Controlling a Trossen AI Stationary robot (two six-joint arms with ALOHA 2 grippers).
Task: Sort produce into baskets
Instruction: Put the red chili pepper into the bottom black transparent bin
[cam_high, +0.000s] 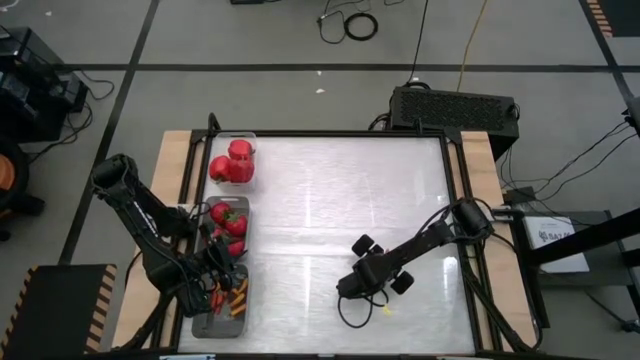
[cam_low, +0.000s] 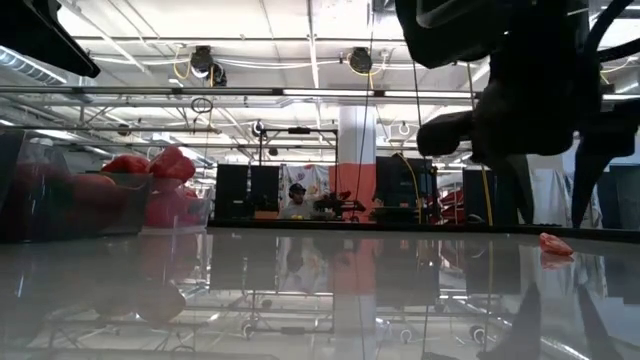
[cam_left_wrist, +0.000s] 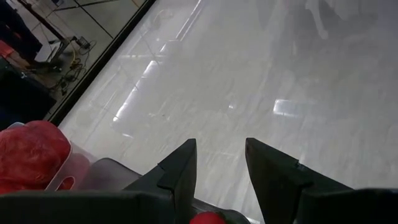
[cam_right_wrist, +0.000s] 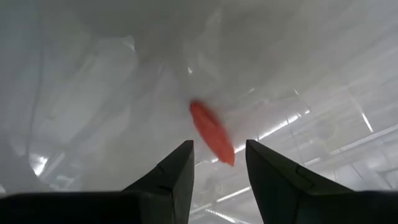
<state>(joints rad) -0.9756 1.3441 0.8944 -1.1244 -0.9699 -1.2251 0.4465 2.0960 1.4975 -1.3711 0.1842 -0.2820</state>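
Note:
One clear bin and two grey bins stand in a row along the table's left side. The far bin (cam_high: 232, 160) holds red peppers, the middle bin (cam_high: 231, 222) holds red tomatoes, and the near bin (cam_high: 226, 301) holds small orange-red chilies. My left gripper (cam_high: 224, 274) hovers open above the near bin's far end and holds nothing. My right gripper (cam_high: 386, 257) is open, low over the table's near middle. One orange-red chili (cam_right_wrist: 211, 133) lies on the table just ahead of my right gripper's fingertips (cam_right_wrist: 219, 163). It also shows in the low view (cam_low: 555, 243).
A dark cable loop (cam_high: 352, 314) hangs from my right gripper. The glossy tabletop (cam_high: 330, 200) stretches from the bins to the right arm's base. A black box (cam_high: 455, 105) sits beyond the far edge.

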